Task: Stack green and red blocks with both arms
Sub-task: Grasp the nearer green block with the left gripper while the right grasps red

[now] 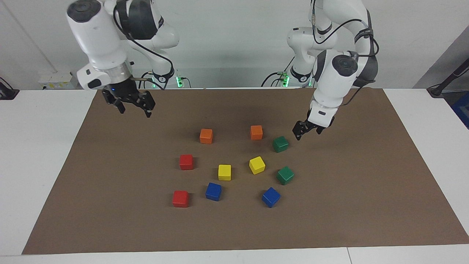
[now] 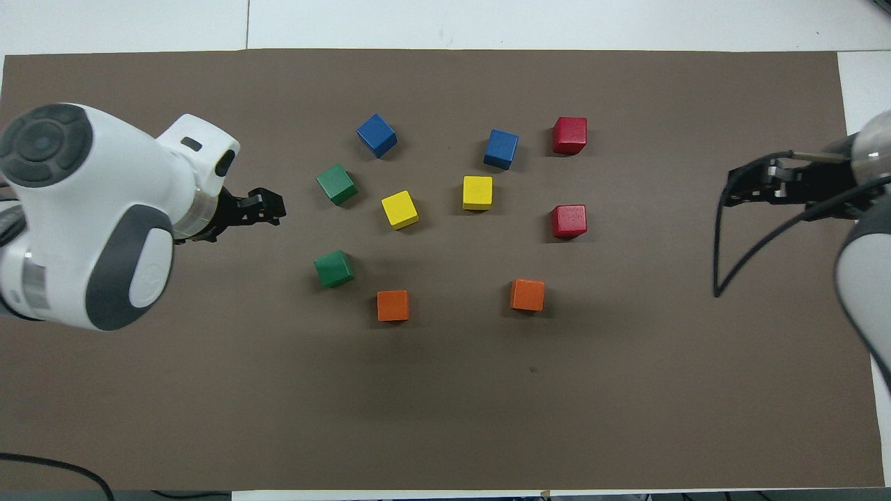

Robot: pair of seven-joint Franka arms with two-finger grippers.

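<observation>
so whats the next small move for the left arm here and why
Probably carry the left gripper the short way over the green block nearer the robots and lower it. The gripper is open, empty and up in the air beside that block, and nothing is stacked yet. The right gripper, also open, hangs over bare mat at its own end, away from the red blocks.

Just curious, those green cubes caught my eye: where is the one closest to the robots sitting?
The green cube sits on the brown mat beside an orange cube, toward the left arm's end, with the left gripper up in the air next to it.
</observation>
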